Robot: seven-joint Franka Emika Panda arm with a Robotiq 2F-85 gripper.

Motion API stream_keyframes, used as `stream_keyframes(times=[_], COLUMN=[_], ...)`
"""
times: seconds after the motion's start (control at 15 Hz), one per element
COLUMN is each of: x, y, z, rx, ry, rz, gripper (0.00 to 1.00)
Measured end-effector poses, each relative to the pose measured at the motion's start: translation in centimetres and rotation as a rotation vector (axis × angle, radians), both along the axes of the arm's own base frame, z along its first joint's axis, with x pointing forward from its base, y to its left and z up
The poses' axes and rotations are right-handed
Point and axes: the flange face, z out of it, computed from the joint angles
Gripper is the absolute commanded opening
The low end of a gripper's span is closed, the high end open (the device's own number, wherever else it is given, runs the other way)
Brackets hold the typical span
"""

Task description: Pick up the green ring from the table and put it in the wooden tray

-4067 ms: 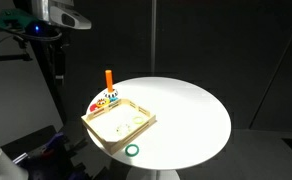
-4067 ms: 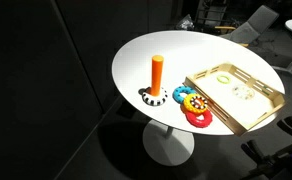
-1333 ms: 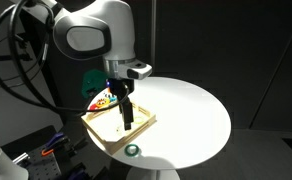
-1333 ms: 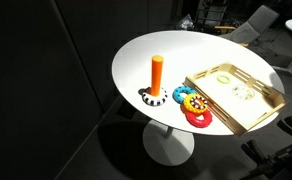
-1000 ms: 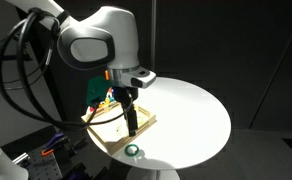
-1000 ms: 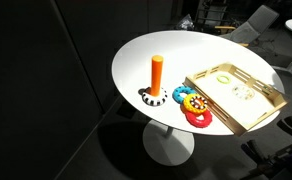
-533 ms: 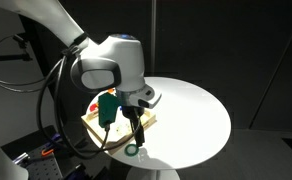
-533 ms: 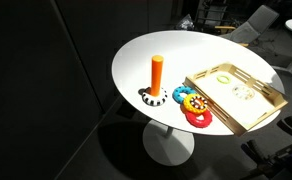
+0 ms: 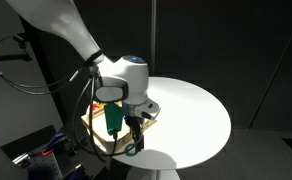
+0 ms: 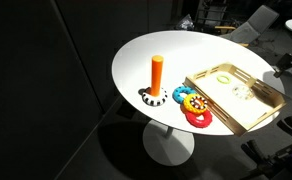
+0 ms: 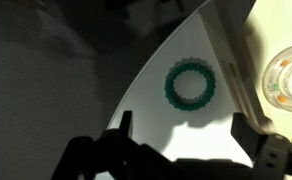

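The green ring [image 11: 190,84] lies flat on the white table [image 11: 151,115] near its curved edge, right beside the wooden tray's pale rim [image 11: 229,50]. My gripper [image 11: 182,128] is open and empty, its two dark fingers spread on either side just short of the ring and above the table. In an exterior view my gripper [image 9: 135,141] hangs low over the table's front edge [image 9: 186,110] and partly hides the tray. The tray [image 10: 266,108] shows whole in an exterior view, where the ring is out of sight.
A multicoloured ring toy [image 10: 193,105] and an upright orange peg [image 10: 156,73] stand next to the tray. A small clear, coloured item [image 11: 290,80] lies inside the tray. The table edge drops off just beyond the ring.
My arm has swung forward from high up beside the table and come down to the table's front edge, bringing the open gripper over the green ring. The ring and tray have not moved.
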Motion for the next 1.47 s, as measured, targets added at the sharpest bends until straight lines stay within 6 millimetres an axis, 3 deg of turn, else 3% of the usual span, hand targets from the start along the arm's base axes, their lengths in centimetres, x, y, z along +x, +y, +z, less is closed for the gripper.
stream_keyframes(times=[0.73,1.47], x=[2.2,3.4], y=[2.1,4.2], z=[-5.1,-5.3], rx=[-0.001,-0.006], ry=[0.035,0.009], rz=[0.066,0.114], gripper=[1.00,1.00])
